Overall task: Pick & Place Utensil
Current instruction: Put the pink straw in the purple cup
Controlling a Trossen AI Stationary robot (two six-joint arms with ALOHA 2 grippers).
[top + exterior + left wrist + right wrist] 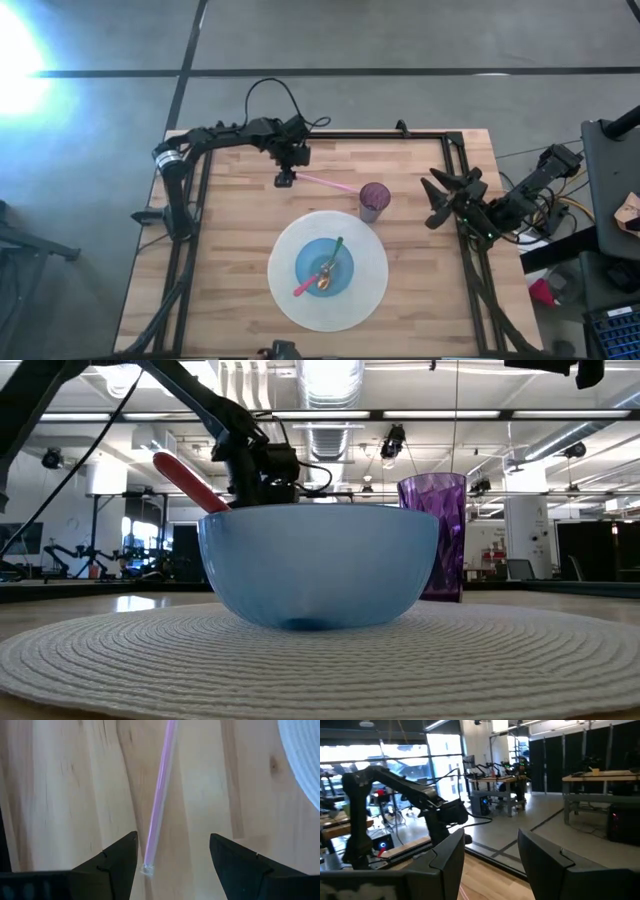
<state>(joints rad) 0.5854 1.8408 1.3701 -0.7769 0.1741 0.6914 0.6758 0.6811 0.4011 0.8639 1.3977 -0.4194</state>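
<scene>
Pale wooden slats make up the tabletop [230, 260], where a round white woven placemat [365, 300] carries a light blue translucent bowl [307, 262]. Inside the bowl lie a pink-handled utensil and a green-handled spoon with a brassy bowl end, their working ends meeting near the bowl's middle. In the low view the pink handle rises over the bowl's rim. A purple faceted plastic cup [374, 200] stands upright just off the placemat's far edge.

A thin pink translucent straw [325, 183] lies flat on the wood, running from beside the cup toward the left gripper [285, 180]. That gripper hangs directly over the straw's free end with its two dark fingers [112, 865] spread wide, one on each side of the straw and gripping nothing; the straw's tip sits just beside one finger.

The right gripper [440, 200] waits raised at the table's right edge, its jaws likewise apart and empty, facing across toward the other arm.
</scene>
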